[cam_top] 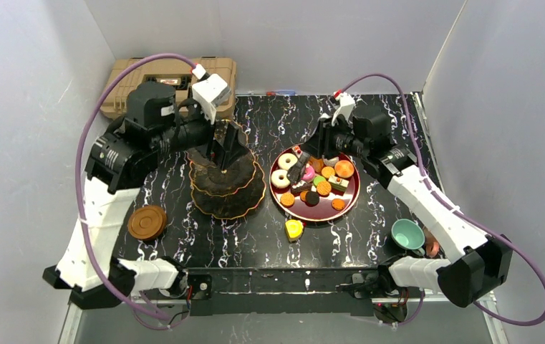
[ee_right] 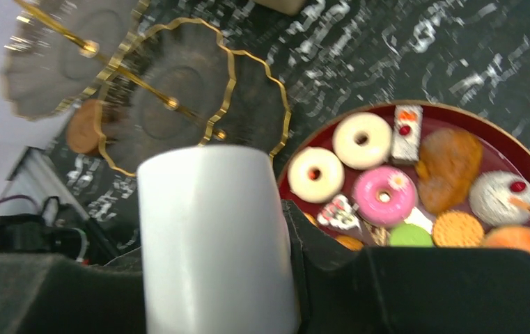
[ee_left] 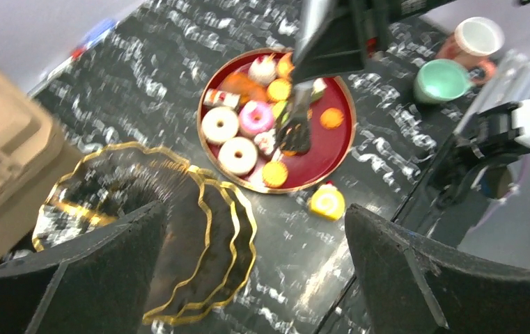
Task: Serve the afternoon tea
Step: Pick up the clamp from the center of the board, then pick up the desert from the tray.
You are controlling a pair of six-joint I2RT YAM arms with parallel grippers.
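Where the black, white-veined table (cam_top: pixel 255 244) meets its far left corner, one tan ribbed plastic case (cam_top: pixel 122 86) lies flat. Near the left front, a stack of round brown saucers (cam_top: pixel 147 222) rests on the tabletop; their number cannot be read. The left gripper (cam_top: pixel 224 148) hangs over the top of the one stand (cam_top: pixel 230 193) with its fingers spread wide, grasping nothing. The stand has three dark tiers with scalloped gold rims, threaded on a thin gold rod. One yellow sweet (cam_top: pixel 294 229), shaped like a roll, lies alone on the table just in front of the tray. The one round tray (cam_top: pixel 349 190), glossy red with a gold rim, carries the remaining sweets (cam_top: pixel 324 188): two white ring donuts (ee_right: pixel 361 139), one pink donut (ee_right: pixel 383 195), three oblong cake slices, one white dome cake (ee_right: pixel 504 197), one green disc (ee_right: pixel 410 235), and several orange discs. The right gripper (cam_top: pixel 306 146) hangs over the tray's left half, its dark fingers clenched on one smooth white cylinder (ee_right: pixel 216 236); what that thing is cannot be told. At the right front stand two cups, one teal cup (cam_top: pixel 407 234) and one reddish-brown cup (ee_left: pixel 478 35), side by side and well apart from the tray.
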